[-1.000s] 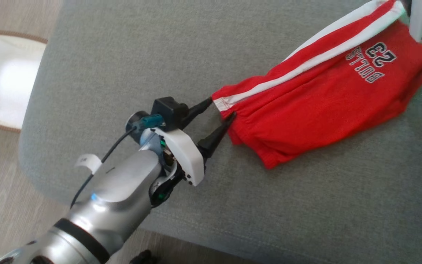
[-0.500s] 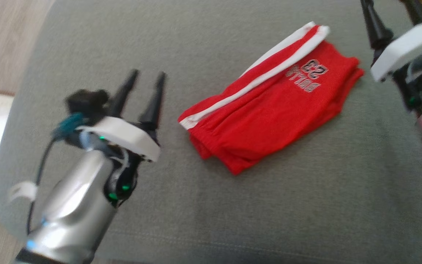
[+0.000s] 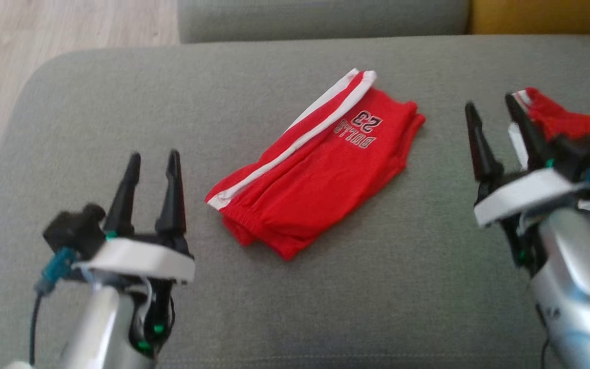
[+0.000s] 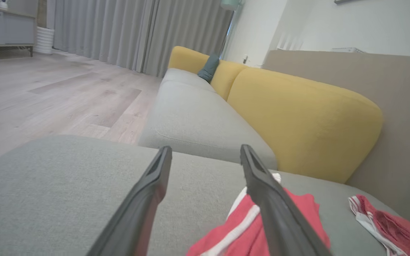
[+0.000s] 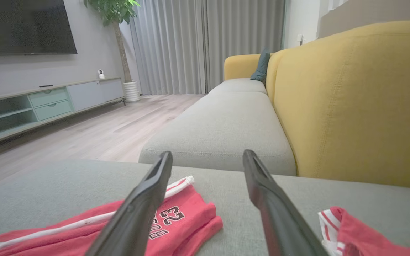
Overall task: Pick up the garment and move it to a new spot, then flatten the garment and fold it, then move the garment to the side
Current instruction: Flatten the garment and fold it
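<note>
The folded shorts point(image 3: 315, 164) lie on the seat point(image 3: 121, 102) between the left gripper point(image 3: 153, 155) and right gripper point(image 3: 490, 101), both wide open and empty, so the folding looks done.

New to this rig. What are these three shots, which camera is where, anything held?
A two-armed wheeled robot. The wide shot is from its head camera, looking down on a grey sofa cushion. The other two are from wrist cameras, each looking along that arm's two dark fingers. The left gripper and right gripper are both open, holding nothing. Between them lie folded red shorts with white stripes. A second red garment lies by the right gripper.
</note>
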You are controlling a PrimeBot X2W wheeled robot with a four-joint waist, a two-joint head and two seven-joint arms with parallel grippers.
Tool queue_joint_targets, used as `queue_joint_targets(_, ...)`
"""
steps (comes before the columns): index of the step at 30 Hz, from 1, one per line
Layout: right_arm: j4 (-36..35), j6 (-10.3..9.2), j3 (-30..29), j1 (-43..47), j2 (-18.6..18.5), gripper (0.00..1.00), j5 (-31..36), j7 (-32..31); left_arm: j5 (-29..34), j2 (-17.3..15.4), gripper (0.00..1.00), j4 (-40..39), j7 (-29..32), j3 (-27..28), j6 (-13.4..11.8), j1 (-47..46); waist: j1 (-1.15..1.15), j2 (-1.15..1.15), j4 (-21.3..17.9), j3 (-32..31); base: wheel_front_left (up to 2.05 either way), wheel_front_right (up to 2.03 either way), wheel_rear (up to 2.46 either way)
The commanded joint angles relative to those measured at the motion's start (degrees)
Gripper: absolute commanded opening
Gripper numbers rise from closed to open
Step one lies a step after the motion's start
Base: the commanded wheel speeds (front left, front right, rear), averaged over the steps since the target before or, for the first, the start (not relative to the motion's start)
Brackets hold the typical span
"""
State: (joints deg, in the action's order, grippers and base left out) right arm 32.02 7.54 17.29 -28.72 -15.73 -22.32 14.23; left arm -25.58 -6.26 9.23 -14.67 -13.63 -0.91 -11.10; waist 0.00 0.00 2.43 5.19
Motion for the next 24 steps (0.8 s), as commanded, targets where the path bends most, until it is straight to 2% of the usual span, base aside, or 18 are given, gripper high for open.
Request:
queue_joint_targets(1, -2.94, -0.05, -0.74, 0.65, 1.02, 1.0, 1.25, 0.73, 1.06, -0.02, 1.0, -2.12, -0.32, 2.85, 0.5, -0.68, 0.0, 0.0, -1.22, -1.27, 0.0, 0.0, 0.0)
queue_joint_targets(4, -6.19, -0.05, -4.23, 5.77, 3.7, 1.0, 3.75, 0.74, 3.63, 1.29, 1.0, -2.08, -0.32, 3.6, 2.08, 2.13, 0.0, 0.0, -1.79, -1.86, 0.0, 0.0, 0.0)
queue_joint_targets(12, -11.15, -0.05, -9.9, 14.89, 9.11, 1.0, 8.98, 0.76, 8.42, 3.15, 1.0, -3.47, -0.32, 5.69, 4.13, 6.49, 0.0, 0.0, -2.18, -2.1, 0.0, 0.0, 0.0)
queue_joint_targets(18, -12.11, -0.05, -11.47, 15.49, 10.35, 1.0, 10.9, -0.45, 8.32, 3.35, 1.0, -3.61, -0.32, 5.66, 4.9, 5.97, 0.0, 0.0, -1.17, -1.05, 0.0, 0.0, 0.0)
queue_joint_targets(24, -9.97, -0.05, -13.88, 12.48, 11.93, 1.0, 6.71, -7.85, 7.27, 3.36, 1.0, -3.18, -0.32, 4.29, 4.76, 4.54, 0.0, 0.0, 1.45, 1.22, 0.0, 0.0, 0.0)
